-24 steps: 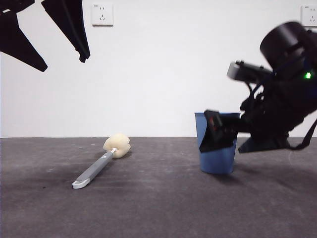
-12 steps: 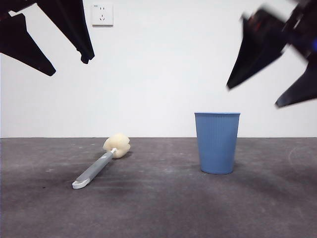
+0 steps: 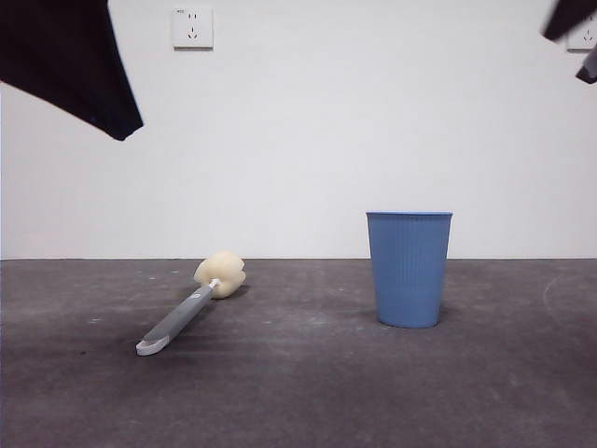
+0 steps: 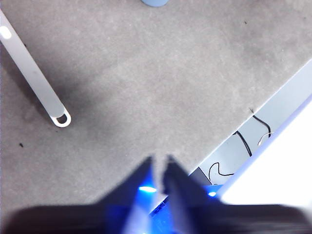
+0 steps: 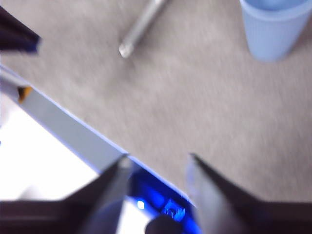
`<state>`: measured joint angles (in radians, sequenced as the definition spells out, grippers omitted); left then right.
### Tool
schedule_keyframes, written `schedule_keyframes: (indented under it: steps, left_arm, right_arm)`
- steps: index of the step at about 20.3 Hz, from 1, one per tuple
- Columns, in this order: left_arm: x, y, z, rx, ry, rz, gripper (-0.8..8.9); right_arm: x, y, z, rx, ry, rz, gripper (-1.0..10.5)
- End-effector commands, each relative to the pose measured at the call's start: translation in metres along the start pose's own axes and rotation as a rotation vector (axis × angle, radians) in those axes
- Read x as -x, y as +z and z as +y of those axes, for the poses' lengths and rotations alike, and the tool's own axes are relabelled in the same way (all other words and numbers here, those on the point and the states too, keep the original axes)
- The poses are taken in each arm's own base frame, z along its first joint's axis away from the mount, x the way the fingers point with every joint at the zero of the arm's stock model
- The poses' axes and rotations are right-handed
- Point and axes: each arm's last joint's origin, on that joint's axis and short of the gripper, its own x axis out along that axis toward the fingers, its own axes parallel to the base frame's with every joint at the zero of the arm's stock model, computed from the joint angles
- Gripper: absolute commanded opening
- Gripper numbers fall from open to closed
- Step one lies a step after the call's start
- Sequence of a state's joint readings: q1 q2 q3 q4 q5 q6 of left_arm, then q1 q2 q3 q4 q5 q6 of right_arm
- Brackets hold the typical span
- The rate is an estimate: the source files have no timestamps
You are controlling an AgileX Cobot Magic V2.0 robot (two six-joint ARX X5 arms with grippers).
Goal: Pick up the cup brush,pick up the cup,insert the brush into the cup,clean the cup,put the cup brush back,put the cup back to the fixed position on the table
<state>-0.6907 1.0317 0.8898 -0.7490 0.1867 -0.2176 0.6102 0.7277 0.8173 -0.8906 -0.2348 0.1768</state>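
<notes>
On the table (image 3: 298, 392), nearest the front camera, lies one cup brush (image 3: 191, 303), flat on its side, its white looped end toward the camera and its cream sponge head pointing away. One cup (image 3: 409, 269) stands upright, well apart from the cup brush and a little farther back, mouth up, nothing inside it visible. Neither item is touched by any gripper.

The left gripper (image 4: 158, 168) hangs high above the cup brush, jaws drawn almost together with only a thin gap, holding nothing. The right gripper (image 5: 156, 165) sits high above the cup, jaws partly open, also holding nothing.

Behind the cup stands a white wall carrying two wall sockets (image 3: 192, 27), one above the cup brush, one at the far corner beyond the cup.

Hazards, as judged:
- The cup looks light and is narrower at the base; a sideways brush from a descending jaw could tip or slide it.
- The slim handle lies flat; near-closed jaws could press on it rather than straddle it, or pivot it away.

Count: one cup brush, one cup, two grippers, two wall sockets.
</notes>
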Motion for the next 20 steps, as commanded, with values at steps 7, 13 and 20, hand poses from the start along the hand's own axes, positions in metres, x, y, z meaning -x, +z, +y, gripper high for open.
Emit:
schedule_keyframes:
  steps: [7,13,20]
  left_arm:
    - [-0.001,-0.001,0.0,-0.015,-0.001,0.002,-0.03]
    - [-0.001,0.003,-0.001,-0.022,-0.009,-0.036,-0.04]
    - [0.047,0.027,0.014,-0.237,0.146,-0.555,-0.03]
  right_arm:
    - [0.001,0.0,0.0,-0.004,-0.001,-0.005,0.0]
    - [0.001,0.0,0.0,-0.004,-0.001,-0.005,0.0]
    - [0.001,0.0,0.0,-0.004,-0.003,-0.005,0.0]
